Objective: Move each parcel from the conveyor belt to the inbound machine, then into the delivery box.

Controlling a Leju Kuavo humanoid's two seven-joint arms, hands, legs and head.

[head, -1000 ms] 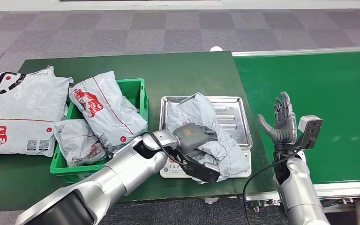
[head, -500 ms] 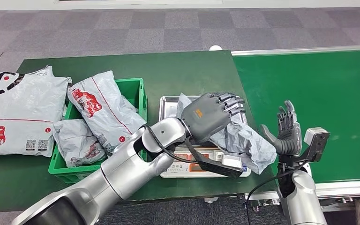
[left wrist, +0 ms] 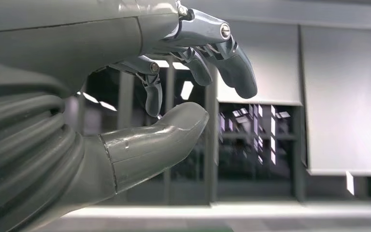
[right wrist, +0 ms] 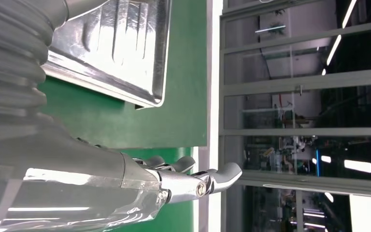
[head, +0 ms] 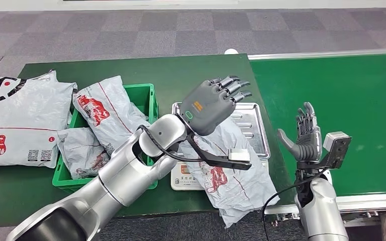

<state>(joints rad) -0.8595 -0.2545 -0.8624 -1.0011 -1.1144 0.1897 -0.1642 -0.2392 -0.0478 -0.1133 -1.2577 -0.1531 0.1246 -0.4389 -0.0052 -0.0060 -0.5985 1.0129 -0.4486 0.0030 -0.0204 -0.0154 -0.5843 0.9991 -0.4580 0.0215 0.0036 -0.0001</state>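
Head view: left robot hand (head: 212, 104) raised, empty; parcel (head: 226, 168) overhanging tray (head: 257, 131).

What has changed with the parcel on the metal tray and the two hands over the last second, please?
The left hand lifted off the grey parcel and rose with its fingers apart, letting it go. The parcel unfolded and slid partly off the metal tray toward the table's near edge, where it now overhangs. The right hand stayed raised and open over the conveyor belt, and the parcels in the green bin did not move.
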